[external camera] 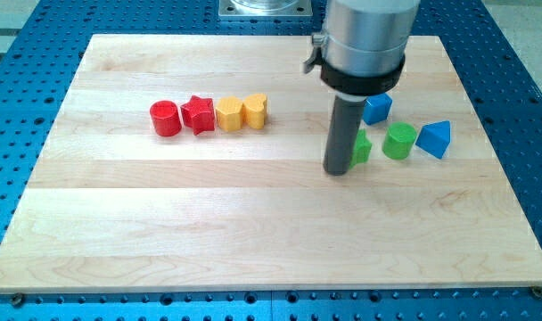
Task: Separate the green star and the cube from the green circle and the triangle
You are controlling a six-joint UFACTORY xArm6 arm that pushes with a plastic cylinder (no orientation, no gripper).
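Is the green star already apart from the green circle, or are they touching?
Apart. A strip of bare board shows between the green star and the green circle. My tip stands against the star's left side.

Four blocks sitting in a touching row well to the view's left of my tip: red cylinder (165,118), red star (198,114), yellow hexagon (228,114), yellow heart (255,111). Wooden board (164,223) lying on blue perforated table (21,53).

Green star (363,146), blue cube (377,108), green circle (399,141), blue triangle (436,138) clustered.
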